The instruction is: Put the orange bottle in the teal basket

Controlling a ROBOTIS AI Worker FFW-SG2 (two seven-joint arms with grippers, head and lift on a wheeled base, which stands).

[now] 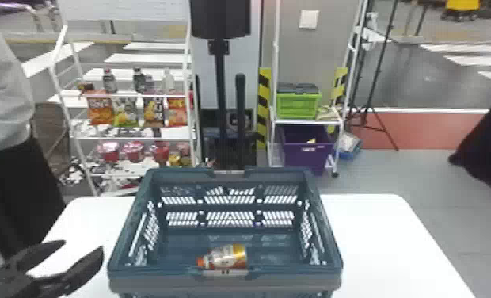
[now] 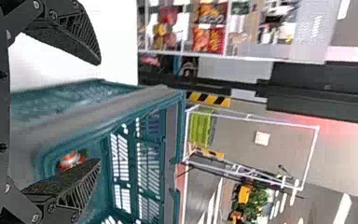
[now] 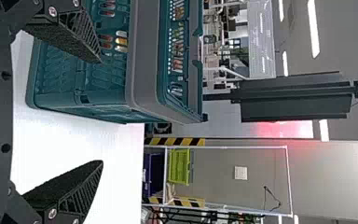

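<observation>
L gripper point(image 1: 84, 244) & R gripper point(image 3: 102, 112) spread, empty; bottle point(image 1: 229, 257) on its side in basket point(image 1: 153, 282), nr. the robot-side wall; prob. light, slick, slightly squeezy; if regrabbed, go mid-body w/ gentle pressure, not cap.

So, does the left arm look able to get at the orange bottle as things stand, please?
Probably yes: the left gripper is open and the orange bottle lies uncovered from above, though the left wall of the teal basket stands between them.
</observation>
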